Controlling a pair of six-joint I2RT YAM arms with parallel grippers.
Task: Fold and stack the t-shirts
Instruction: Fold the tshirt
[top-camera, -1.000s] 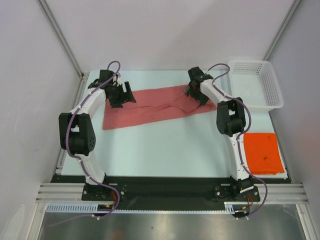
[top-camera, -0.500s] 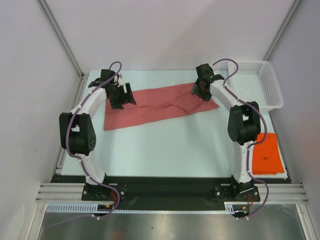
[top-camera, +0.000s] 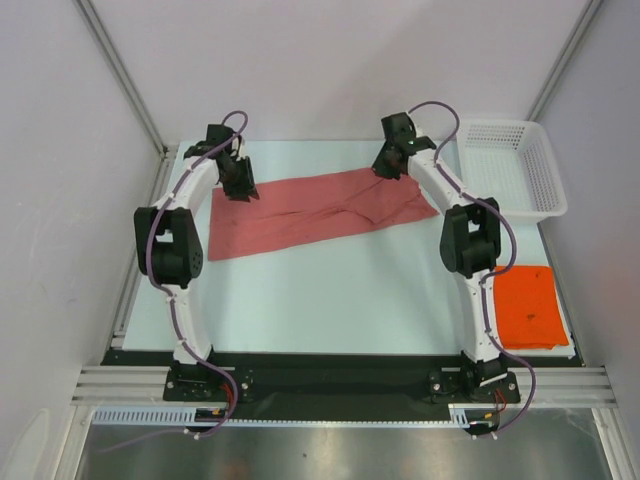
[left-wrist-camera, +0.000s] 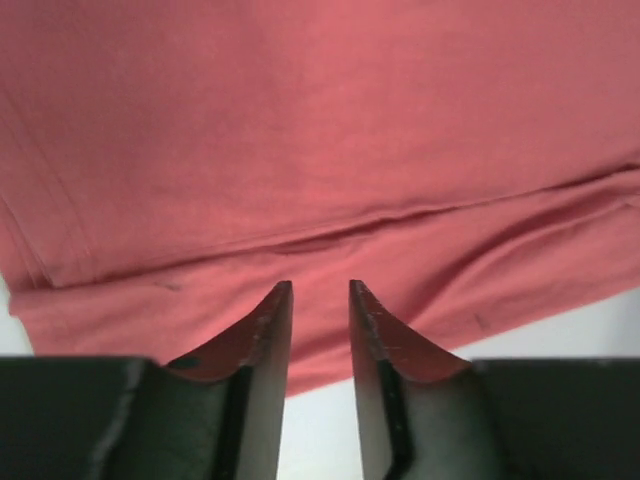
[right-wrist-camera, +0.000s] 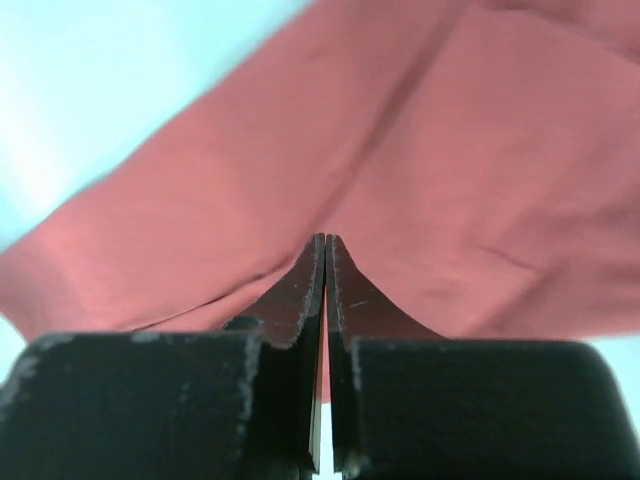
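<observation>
Left jaws: you are seeing them standing a narrow gap apart, released, nothing between them; the left gripper (left-wrist-camera: 320, 300) is hovering over a layered edge of the pink-red t-shirt (left-wrist-camera: 330, 130).
Right jaws: you are seeing them clenched, tips meeting; the right gripper (right-wrist-camera: 325, 245) is pointing into the same cloth, and you cannot tell whether any fabric is being pinched.
Pink-red t-shirt: it is lying as a long slanted band across the far half of the table (top-camera: 330, 290), with the left gripper at its far left corner and the right gripper at its far edge, toward the right end.
Orange t-shirt (top-camera: 528, 305): it is lying as a flat rectangle at the near right corner, partly behind the right arm.
Progress: you are likely partway; the orange one is looking finished, while the pink-red one is waiting on more folds and then stacking.
Edges: stacked hems are showing under the left fingers, suggesting one fold made.
Open room: bare table is lying nearward of the band, between the arms; the white perforated basket (top-camera: 505, 170) is sitting just beyond the band's right end.
</observation>
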